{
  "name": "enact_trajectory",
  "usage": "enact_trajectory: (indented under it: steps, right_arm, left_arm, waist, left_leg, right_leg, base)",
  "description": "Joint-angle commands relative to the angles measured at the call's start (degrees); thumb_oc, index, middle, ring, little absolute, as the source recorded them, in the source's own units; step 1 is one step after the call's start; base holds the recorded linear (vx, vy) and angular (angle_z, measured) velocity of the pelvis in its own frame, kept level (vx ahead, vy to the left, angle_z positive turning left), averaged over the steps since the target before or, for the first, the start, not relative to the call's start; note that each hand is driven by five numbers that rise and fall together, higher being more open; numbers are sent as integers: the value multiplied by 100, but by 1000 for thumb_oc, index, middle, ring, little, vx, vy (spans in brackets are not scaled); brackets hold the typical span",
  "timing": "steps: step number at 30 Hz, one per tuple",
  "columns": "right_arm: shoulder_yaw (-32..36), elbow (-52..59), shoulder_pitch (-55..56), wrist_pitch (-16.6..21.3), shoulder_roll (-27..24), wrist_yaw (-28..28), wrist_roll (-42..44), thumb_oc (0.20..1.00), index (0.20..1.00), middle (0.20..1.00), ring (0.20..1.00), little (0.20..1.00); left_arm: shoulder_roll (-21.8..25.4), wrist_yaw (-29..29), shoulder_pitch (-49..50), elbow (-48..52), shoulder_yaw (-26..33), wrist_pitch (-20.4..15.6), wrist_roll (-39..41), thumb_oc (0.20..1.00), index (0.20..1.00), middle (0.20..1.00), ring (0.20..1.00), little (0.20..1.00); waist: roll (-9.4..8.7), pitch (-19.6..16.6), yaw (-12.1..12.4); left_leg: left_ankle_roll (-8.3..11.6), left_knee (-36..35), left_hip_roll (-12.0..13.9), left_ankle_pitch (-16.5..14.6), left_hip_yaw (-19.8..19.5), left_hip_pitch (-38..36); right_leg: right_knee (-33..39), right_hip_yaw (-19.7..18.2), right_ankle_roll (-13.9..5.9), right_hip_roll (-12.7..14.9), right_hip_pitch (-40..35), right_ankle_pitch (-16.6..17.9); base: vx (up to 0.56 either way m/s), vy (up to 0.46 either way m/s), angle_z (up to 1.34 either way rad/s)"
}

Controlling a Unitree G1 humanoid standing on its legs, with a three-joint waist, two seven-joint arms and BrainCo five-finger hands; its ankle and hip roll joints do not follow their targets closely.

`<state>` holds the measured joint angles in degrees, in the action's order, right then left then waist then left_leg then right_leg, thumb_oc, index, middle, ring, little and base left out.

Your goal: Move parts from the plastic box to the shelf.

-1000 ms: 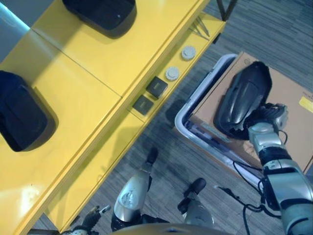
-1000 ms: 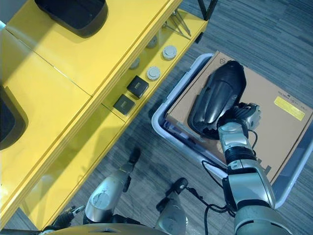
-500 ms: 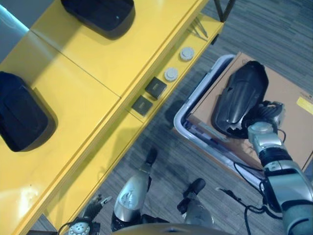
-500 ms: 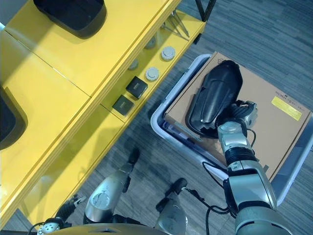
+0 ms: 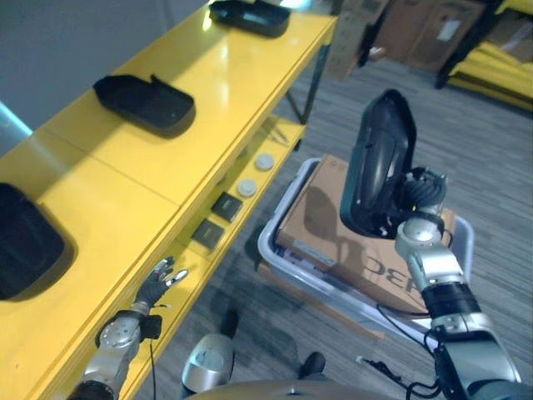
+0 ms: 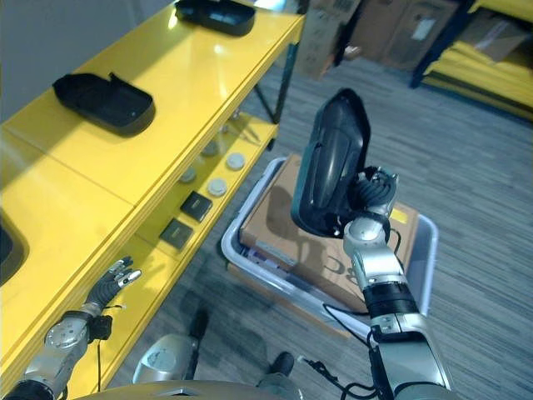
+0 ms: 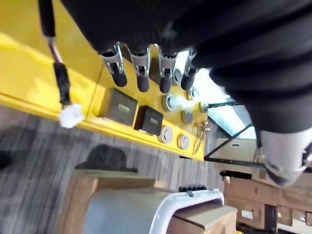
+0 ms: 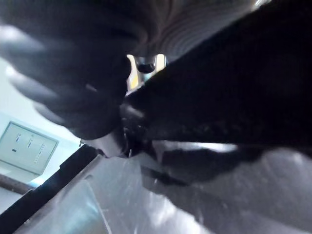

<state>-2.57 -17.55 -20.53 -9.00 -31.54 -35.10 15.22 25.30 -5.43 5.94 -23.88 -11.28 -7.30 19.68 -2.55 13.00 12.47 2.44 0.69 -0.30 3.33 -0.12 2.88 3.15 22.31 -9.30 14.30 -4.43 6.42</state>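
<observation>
Right hand (image 5: 419, 193): gripping black part (image 5: 376, 162), upright above plastic box (image 5: 279, 258).
Left hand (image 5: 156, 282): fingers straight, beside yellow shelf (image 5: 158, 158).

1. The shelf (image 5: 191, 125), upper left of the left eye view, has a smooth, glossy yellow painted top that shows glare.
2. The part (image 5: 376, 167) in the right hand (image 5: 416, 200) looks like black moulded plastic with a slight sheen.
3. The plastic box (image 5: 279, 258) is pale, smooth and translucent.
4. The carton (image 5: 321, 217) inside it is matt brown cardboard.
5. The floor (image 5: 491, 150) is grey, rough, ribbed carpet.
</observation>
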Motion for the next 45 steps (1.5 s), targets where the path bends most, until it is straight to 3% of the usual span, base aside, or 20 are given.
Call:
enact_trajectory:
  steps: [1, 4, 5, 7, 12, 19, 23, 29, 31, 34, 40, 45]
  right_arm:
    - [-31, 384, 54, 193, -242, 272, -508, 200, 200, 200, 200, 200]
    - [-210, 349, 41, 182, -125, 387, -713, 200, 200, 200, 200, 200]
    - [-366, 163, -75, 251, -36, 440, -771, 200, 200, 200, 200, 200]
    - [-485, 42, -172, 309, 31, 448, -791, 200, 200, 200, 200, 200]
    - [-1044, -347, -739, 199, 298, 595, -843, 200, 200, 200, 200, 200]
    - [-1548, -932, -1120, 296, 666, 609, -644, 200, 200, 200, 200, 200]
    - [-1696, -1056, -1244, 275, 793, 597, -667, 200, 200, 200, 200, 200]
    - [-1787, -1064, -1396, 66, 788, 687, -787, 200, 200, 200, 200, 200]
    - [-1862, -1185, -1466, 46, 811, 669, -803, 200, 200, 200, 200, 200]
    - [-1917, -1358, -1580, 30, 840, 605, -741, 200, 200, 200, 200, 200]
    - [-1993, -1558, -1751, -13, 860, 687, -727, 200, 200, 200, 200, 200]
    - [-2117, -1701, -1819, -147, 979, 655, -713, 200, 200, 200, 200, 200]
  left_arm:
    - [-69, -310, -286, 262, -135, 76, 284, 1000, 1000, 1000, 1000, 1000]
    - [-164, -688, -851, 643, -321, 488, 774, 1000, 1000, 1000, 1000, 1000]
    - [-281, -592, -1311, 901, -515, 993, 1076, 1000, 1000, 1000, 1000, 1000]
    - [-374, -480, -1585, 951, -651, 1220, 1117, 1000, 1000, 1000, 1000, 1000]
    - [-894, -230, -2828, 572, -1284, 1448, 1496, 1000, 1000, 1000, 1000, 1000]
    - [-1334, 103, -3591, 579, -1788, 1896, 1463, 1000, 1000, 1000, 1000, 1000]
    - [-1358, 212, -3794, 523, -2033, 2304, 1007, 1000, 1000, 1000, 1000, 1000]
    - [-1379, 96, -3914, 328, -2173, 2645, 1250, 1000, 1000, 1000, 1000, 1000]
    - [-1450, 377, -3949, 444, -2232, 3063, 1474, 1000, 1000, 1000, 1000, 1000]
    - [-1486, 584, -4060, 341, -2262, 3364, 1460, 1000, 1000, 1000, 1000, 1000]
    - [-1573, 561, -4147, -115, -2249, 3389, 1417, 1000, 1000, 1000, 1000, 1000]
    - [-1717, 395, -4198, -232, -2282, 3158, 1646, 1000, 1000, 1000, 1000, 1000]
  waist:
    - [280, -430, 44]
    - [274, -540, -95]
    - [281, -598, -176]
    - [280, -643, -236]
    - [252, -776, -531]
    - [249, -867, -727]
    - [260, -893, -774]
    - [263, -949, -827]
    - [287, -954, -833]
    - [299, -966, -825]
    - [301, -1005, -817]
    - [306, -1021, -805]
  left_leg:
    - [-160, -393, 169, 19, 188, -282]
    - [-165, -425, 194, -4, 261, -384]
    - [-169, -451, 206, -3, 295, -455]
    - [-173, -465, 209, 1, 311, -493]
    - [-169, -473, 237, -32, 428, -624]
    - [-141, -461, 292, -30, 570, -696]
    - [-135, -420, 306, -46, 600, -710]
    - [-127, -404, 302, -81, 631, -734]
    - [-131, -413, 303, -70, 632, -762]
    - [-126, -399, 308, -75, 633, -776]
    - [-123, -407, 305, -86, 598, -806]
    - [-123, -413, 293, -102, 557, -819]
  right_leg:
    - [-391, -129, -251, 22, 57, -177]
    - [-344, -206, -245, -10, 9, -169]
    - [-304, -262, -237, -43, -38, -155]
    - [-281, -305, -233, -63, -54, -142]
    - [-244, -484, -238, -126, -86, -122]
    - [-183, -610, -245, -161, -95, -89]
    - [-182, -645, -247, -162, -96, -90]
    - [-157, -687, -258, -163, -108, -99]
    - [-145, -696, -261, -164, -125, -85]
    - [-151, -687, -269, -164, -140, -88]
    - [-164, -689, -269, -172, -158, -110]
    - [-179, -685, -275, -161, -164, -121]
  base:
    - [29, -95, -16]
    - [25, -72, -23]
    - [23, -59, -21]
    - [14, -46, -14]
    - [25, -54, -22]
    - [10, -17, -14]
    - [11, -4, -6]
    - [7, 1, -8]
    - [0, 0, 0]
    - [0, 0, 0]
    - [0, 0, 0]
    - [0, 0, 0]
